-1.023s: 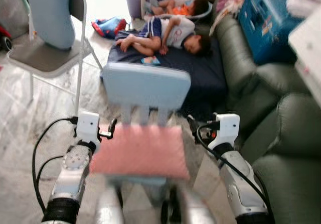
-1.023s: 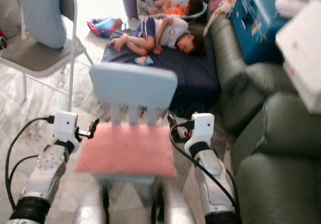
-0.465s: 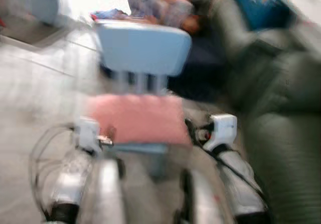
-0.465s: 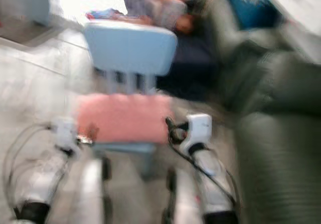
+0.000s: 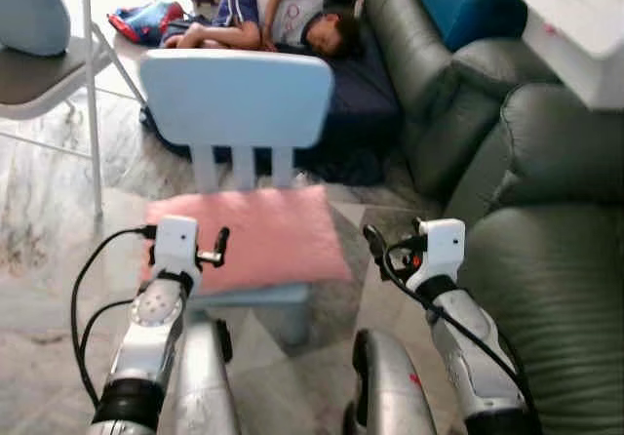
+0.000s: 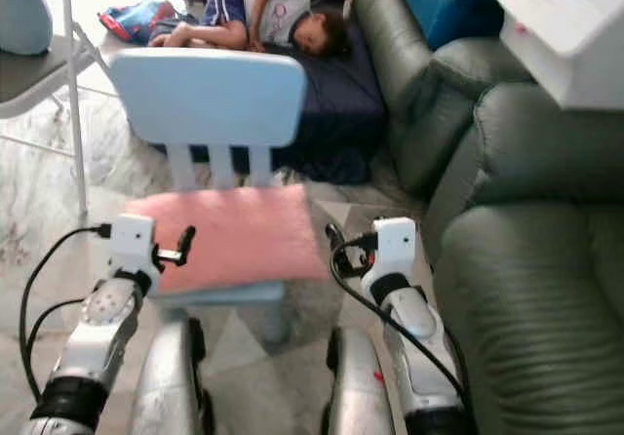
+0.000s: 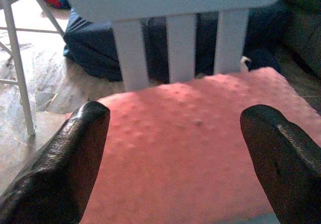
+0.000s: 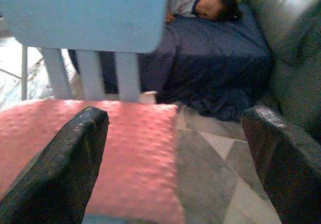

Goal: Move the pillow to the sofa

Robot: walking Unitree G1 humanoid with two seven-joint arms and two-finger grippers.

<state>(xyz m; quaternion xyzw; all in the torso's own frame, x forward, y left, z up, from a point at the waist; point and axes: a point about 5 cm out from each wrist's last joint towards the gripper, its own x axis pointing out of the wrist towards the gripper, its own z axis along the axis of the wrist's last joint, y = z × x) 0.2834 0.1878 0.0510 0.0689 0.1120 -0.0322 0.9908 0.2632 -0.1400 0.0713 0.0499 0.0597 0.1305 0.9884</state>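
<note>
The pink pillow point(image 5: 255, 237) lay flat on the small blue chair point(image 5: 237, 103) (probably light, soft). Left gripper point(image 7: 170, 148) and right gripper point(image 8: 175, 148), fingers spread, flanked it; side edges looked best.

— What was the room like?
— Marble floor point(image 5: 49, 201), a folding chair point(image 5: 39, 74) at left, daylight behind it.
— And on the right?
— A white box point(image 5: 575, 25) and what looked like blue crates point(image 5: 458, 6). A dark mattress point(image 5: 366, 94) lay on the floor.
</note>
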